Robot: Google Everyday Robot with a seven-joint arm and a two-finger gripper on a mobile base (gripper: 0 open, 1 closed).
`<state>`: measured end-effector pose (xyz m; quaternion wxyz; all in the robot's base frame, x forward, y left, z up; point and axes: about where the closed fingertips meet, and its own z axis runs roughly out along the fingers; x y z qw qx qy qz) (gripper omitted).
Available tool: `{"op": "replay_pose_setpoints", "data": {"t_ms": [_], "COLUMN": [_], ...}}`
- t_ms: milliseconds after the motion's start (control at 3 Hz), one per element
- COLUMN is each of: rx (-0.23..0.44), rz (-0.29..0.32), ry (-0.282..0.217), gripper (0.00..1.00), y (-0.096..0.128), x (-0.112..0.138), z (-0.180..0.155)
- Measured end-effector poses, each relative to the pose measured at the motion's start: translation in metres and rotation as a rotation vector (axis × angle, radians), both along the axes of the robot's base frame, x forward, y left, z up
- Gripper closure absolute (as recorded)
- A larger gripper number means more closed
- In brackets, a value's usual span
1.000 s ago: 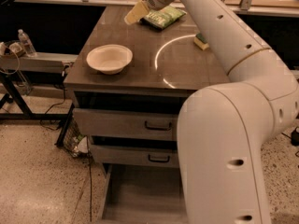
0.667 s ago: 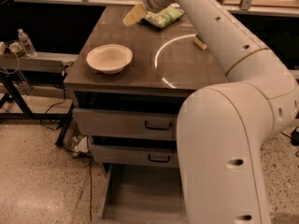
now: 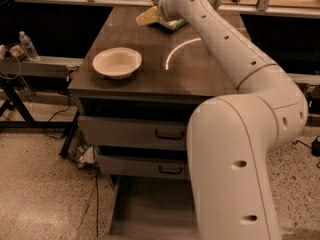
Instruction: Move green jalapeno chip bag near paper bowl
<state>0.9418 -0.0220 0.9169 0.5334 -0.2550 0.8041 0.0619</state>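
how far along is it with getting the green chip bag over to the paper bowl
Early. Done: the gripper is at the far end of the table, right at the green jalapeno chip bag. In hand: the pickup; it does not grip the bag yet. Left: the whole carry, since the bag lies on the far side, well apart from the paper bowl near the front left corner.

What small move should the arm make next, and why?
Probably lower the gripper onto the green jalapeno chip bag and grasp it: the bag lies at the far end of the table, just beside the gripper, apart from the paper bowl.
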Motion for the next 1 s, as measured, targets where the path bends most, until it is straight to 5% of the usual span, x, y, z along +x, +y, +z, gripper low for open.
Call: {"op": "replay_pose_setpoints", "data": {"t_ms": [333,1000], "rx": [0.050,0.044], "rz": [-0.061,-0.143], "ry": [-0.036,-0.037], "gripper": [0.00,0.00], "y": [-0.020,-0.059], "x": [0.026,0.056], "z": [-0.011,-0.046]}}
